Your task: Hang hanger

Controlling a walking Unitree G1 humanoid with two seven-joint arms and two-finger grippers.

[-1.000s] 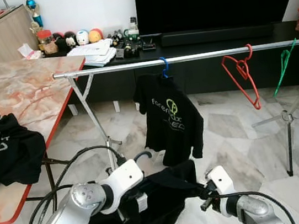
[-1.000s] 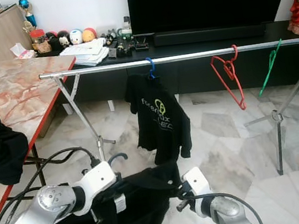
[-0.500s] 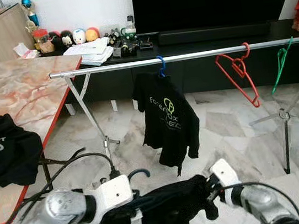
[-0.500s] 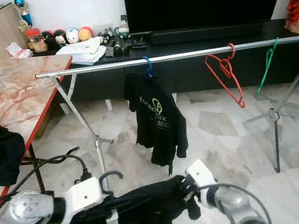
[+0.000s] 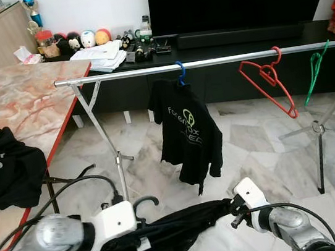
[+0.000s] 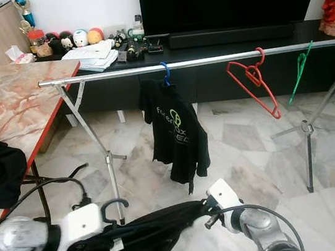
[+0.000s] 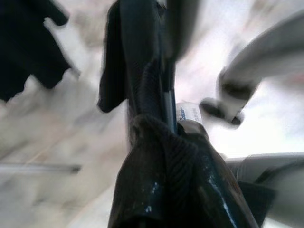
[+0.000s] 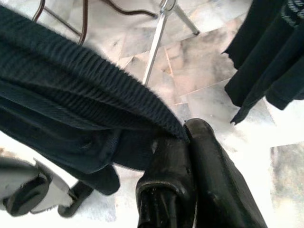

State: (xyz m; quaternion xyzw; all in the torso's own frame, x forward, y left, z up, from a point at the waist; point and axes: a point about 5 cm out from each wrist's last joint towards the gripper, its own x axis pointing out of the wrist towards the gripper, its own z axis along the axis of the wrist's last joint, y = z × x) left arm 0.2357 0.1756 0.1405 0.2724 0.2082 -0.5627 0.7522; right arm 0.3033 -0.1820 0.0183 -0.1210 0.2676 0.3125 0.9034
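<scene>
On the left, a marble table (image 5: 21,102) carries a crumpled black garment (image 5: 5,170) with a pale print too small to read. Low in front, the left gripper (image 7: 156,156) has its fingers pinched together on ribbed cloth beside the neck of a dark hanger (image 5: 142,202), whose hook curls up just beside the wrist. A black shirt (image 5: 169,228) is draped on that hanger and stretches across to the right gripper (image 8: 185,156), which is clamped on a ribbed edge of the cloth. A white label (image 7: 183,114) shows at the collar; its writing is blurred.

The load looks light but awkward. The hanger is stiff, so the neck under the hook is the sound place to hold; the cloth is soft and limp, will sag and swing, and could slide off a shoulder if tilted. The right hold on the fabric steadies it but gives no firm control.

Above and beyond runs the rail (image 5: 208,63), well apart from the dark hanger, which sits far below it. A black tee (image 5: 188,129) hangs from a blue hook (image 5: 181,73) near the middle; its green and white print reads roughly "Forenox", though I cannot be sure. Farther right hang an empty red hanger (image 5: 268,83) and a green hanger (image 5: 317,73). The bare stretch of rail left of the tee seems the likeliest spot.
</scene>
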